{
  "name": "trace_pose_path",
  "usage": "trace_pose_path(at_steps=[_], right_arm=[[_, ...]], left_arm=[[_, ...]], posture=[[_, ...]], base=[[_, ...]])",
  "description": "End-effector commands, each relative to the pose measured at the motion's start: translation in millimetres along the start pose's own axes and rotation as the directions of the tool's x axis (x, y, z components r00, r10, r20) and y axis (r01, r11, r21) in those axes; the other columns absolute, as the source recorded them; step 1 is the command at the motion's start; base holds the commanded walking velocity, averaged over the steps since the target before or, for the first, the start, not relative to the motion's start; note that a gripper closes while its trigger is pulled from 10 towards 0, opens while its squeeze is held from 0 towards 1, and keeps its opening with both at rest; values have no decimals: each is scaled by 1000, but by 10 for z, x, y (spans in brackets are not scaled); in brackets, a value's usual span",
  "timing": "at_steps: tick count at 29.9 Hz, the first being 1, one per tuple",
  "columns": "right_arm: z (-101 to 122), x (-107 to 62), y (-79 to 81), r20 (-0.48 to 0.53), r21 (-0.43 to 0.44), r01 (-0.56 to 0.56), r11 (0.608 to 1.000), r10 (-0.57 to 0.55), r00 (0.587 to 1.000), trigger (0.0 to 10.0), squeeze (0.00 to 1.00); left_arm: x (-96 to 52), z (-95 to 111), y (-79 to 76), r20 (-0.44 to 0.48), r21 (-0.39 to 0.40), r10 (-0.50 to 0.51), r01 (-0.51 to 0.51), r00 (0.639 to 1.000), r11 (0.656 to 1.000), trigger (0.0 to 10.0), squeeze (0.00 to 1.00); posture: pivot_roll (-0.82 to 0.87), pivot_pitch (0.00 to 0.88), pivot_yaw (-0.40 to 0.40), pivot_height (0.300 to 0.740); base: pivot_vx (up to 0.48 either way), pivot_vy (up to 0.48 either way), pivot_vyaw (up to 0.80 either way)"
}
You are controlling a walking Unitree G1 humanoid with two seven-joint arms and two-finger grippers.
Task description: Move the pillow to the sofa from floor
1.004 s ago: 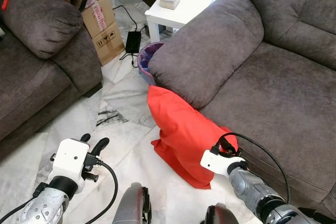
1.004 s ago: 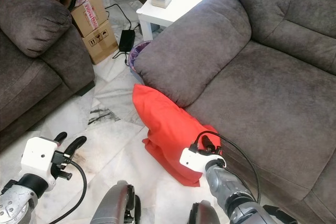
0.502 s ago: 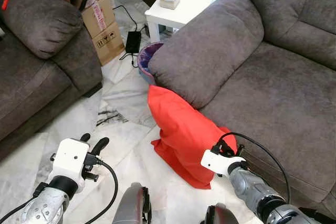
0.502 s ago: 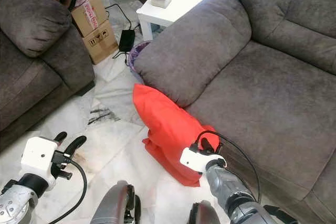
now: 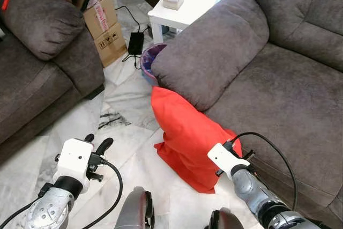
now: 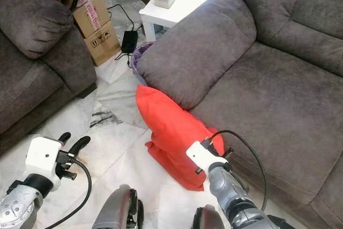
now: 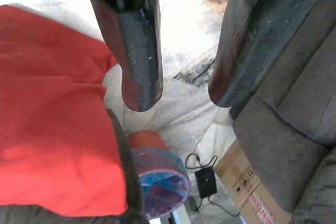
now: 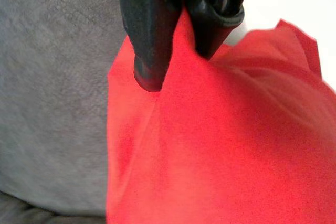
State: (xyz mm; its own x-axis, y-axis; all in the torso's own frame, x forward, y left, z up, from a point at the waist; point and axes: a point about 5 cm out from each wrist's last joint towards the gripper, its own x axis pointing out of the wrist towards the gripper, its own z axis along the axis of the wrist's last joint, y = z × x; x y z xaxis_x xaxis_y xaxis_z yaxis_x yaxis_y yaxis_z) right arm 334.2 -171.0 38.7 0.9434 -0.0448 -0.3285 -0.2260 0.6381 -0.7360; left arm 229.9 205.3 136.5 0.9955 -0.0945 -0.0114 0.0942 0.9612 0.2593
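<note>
Marble floor (image 5: pixel 123 105) runs between two grey sofas, and the pillow (image 5: pixel 187 132) stands on it, leaning against the right sofa (image 5: pixel 278 95). The right gripper (image 8: pixel 176 40) has its fingers pinched on a thin fold of the pillow's upper edge. Such a shallow bite could slip once the pillow's weight hangs from it. The left gripper (image 7: pixel 178 90) hovers over the floor, fingers apart and holding nothing.
</note>
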Motion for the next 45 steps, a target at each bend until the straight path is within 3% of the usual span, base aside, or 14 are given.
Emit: trace_pose_path(at_steps=[1, 6, 8, 9, 12, 18, 19, 21, 25, 26, 27, 31, 36, 45], right_arm=[[0, -28, 56, 10, 72, 17, 997, -18, 1000, 0, 0], [17, -38, 42, 7, 215, 58, 975, -60, 998, 0, 0], [78, -52, 77, 26, 416, 36, 908, -51, 998, 0, 0], [78, -52, 77, 26, 416, 36, 908, -51, 998, 0, 0], [140, -90, 153, 82, 610, -40, 791, -14, 997, 0, 0], [37, -188, 313, 84, 659, -89, 747, 44, 995, 0, 0], [18, -224, 331, 100, 750, -114, 651, 58, 993, 0, 0], [18, -251, 321, 129, 825, -138, 548, 57, 990, 0, 0], [12, -269, 245, 161, 866, -154, 475, 26, 987, 431, 0], [12, -275, 209, 177, 869, -162, 467, 11, 984, 4549, 0], [17, -276, 184, 193, 868, -174, 466, 6, 981, 10000, 0], [63, -285, 132, 238, 861, -205, 466, -12, 971, 10000, 0], [163, -338, 57, 308, 904, -270, 331, -66, 949, 10000, 0], [173, -405, 153, 347, 905, -317, 282, -59, 936, 10000, 0]], left_arm=[[-8, -63, 7, -18, 4, 14, -14, 1000, 1000, 10000, 0], [76, -89, 19, -9, -23, 36, -37, 999, 999, 10000, 0], [134, -136, 38, -12, -60, 59, -59, 998, 996, 10000, 0], [134, -136, 38, -12, -60, 59, -59, 998, 996, 10000, 0], [189, -178, 50, -15, -97, 78, -79, 997, 992, 10000, 0], [285, -223, 41, -18, -155, 101, -102, 995, 983, 10000, 0], [309, -232, 29, -14, -167, 100, -101, 995, 981, 10000, 0], [324, -236, 21, -10, -177, 99, -99, 995, 979, 10000, 0], [345, -238, 17, -6, -185, 100, -99, 995, 978, 10000, 0], [351, -240, 17, -5, -188, 102, -101, 995, 977, 10000, 0], [358, -242, 17, -4, -190, 103, -102, 995, 976, 10000, 0], [375, -247, 11, 1, -197, 104, -102, 995, 975, 10000, 0], [420, -236, -16, 19, -223, 78, -72, 997, 972, 10000, 0], [432, -160, -6, 55, -232, 39, -25, 998, 972, 10000, 0]], posture=[[234, 272, 47, 652], [208, 244, 44, 652], [179, 217, 38, 652], [179, 217, 38, 652], [163, 200, 34, 652], [122, 182, 33, 652], [113, 179, 30, 652], [109, 179, 29, 652], [102, 180, 27, 652], [102, 180, 28, 652], [101, 178, 28, 652], [93, 161, 31, 652], [87, 125, 34, 652], [89, 72, 54, 706]], base=[[0, 0, 0], [0, 0, 0], [0, 0, 0], [0, 0, 0], [0, 0, 0], [0, 0, 0], [0, 0, 0], [0, 0, 0], [0, 0, 0], [0, 0, 0], [0, 0, 0], [0, 0, 0], [0, 0, 0], [0, 0, 0]])
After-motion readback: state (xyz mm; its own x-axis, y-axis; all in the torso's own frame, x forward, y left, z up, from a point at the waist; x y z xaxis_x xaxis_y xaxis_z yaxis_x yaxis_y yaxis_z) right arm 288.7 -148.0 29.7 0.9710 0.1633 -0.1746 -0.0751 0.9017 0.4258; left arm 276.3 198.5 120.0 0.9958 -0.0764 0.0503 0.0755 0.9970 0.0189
